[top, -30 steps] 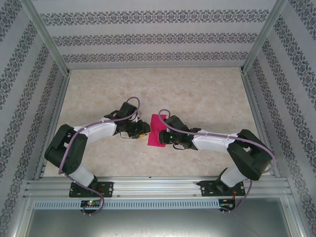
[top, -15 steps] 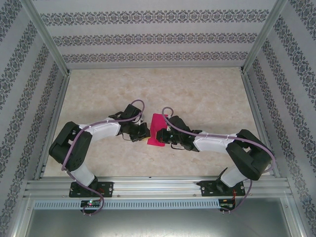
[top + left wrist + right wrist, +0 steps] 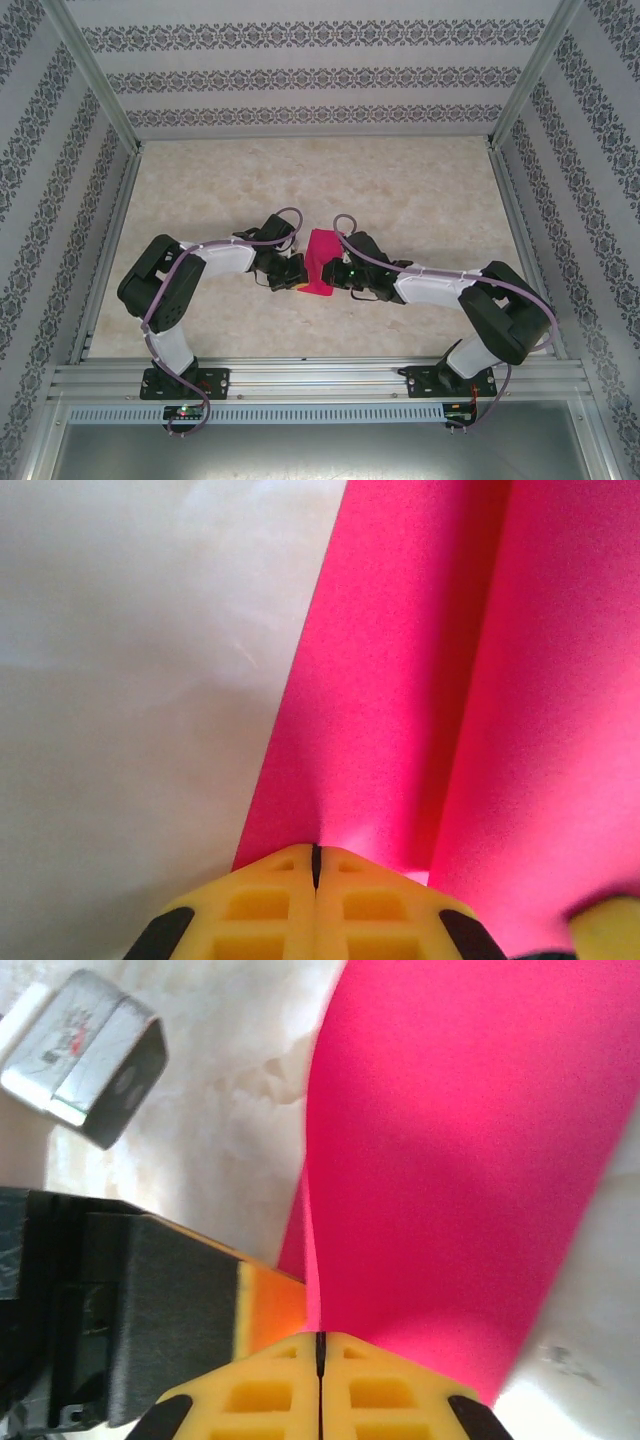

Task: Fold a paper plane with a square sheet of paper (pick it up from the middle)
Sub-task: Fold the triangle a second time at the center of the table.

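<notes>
The square sheet of paper (image 3: 320,262) is magenta-pink and lies mid-table between both arms, bent upward along a lengthwise fold. In the left wrist view the sheet (image 3: 400,680) has one flap lying flat and another rising on the right. My left gripper (image 3: 297,280) is shut, its yellow tips (image 3: 316,852) pinching the sheet's near edge. My right gripper (image 3: 333,276) is shut on the opposite edge, and the sheet (image 3: 460,1160) curves away from its tips (image 3: 320,1338). The two grippers nearly touch. No paper plane shape is formed.
In the right wrist view, the left gripper's black and orange finger (image 3: 240,1310) sits just left of my right tips, with a silver part of the left arm (image 3: 85,1055) behind. The pale marbled table (image 3: 400,190) has metal rails (image 3: 320,380) and patterned walls around it.
The left arm has moved down to the sheet and its gripper has closed on the near edge. The sheet now looks narrower and more bunched up between the two grippers.
</notes>
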`<action>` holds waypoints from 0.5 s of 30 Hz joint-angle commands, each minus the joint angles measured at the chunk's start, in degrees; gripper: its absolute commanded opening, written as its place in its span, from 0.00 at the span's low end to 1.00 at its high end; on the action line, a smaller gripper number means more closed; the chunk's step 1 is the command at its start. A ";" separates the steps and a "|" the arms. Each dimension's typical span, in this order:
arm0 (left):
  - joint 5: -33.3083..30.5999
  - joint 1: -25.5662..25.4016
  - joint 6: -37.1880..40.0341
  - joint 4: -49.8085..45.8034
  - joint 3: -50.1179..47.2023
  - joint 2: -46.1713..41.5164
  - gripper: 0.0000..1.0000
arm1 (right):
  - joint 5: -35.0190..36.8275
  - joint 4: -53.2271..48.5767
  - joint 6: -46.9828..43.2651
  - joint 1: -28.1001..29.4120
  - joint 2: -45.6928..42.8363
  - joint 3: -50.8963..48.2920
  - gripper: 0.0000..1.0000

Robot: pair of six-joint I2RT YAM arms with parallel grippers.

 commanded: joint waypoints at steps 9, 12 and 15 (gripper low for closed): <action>-1.49 -0.71 2.57 -3.60 1.93 1.91 0.05 | -0.60 -13.86 -7.36 -3.72 -0.36 4.76 0.10; -1.41 -0.71 2.79 -3.84 2.24 2.09 0.05 | -0.60 -15.38 -9.10 -4.01 0.80 6.60 0.10; -1.46 -0.71 3.11 -4.19 2.38 2.04 0.05 | -0.13 -17.07 -10.65 -4.18 2.35 8.40 0.11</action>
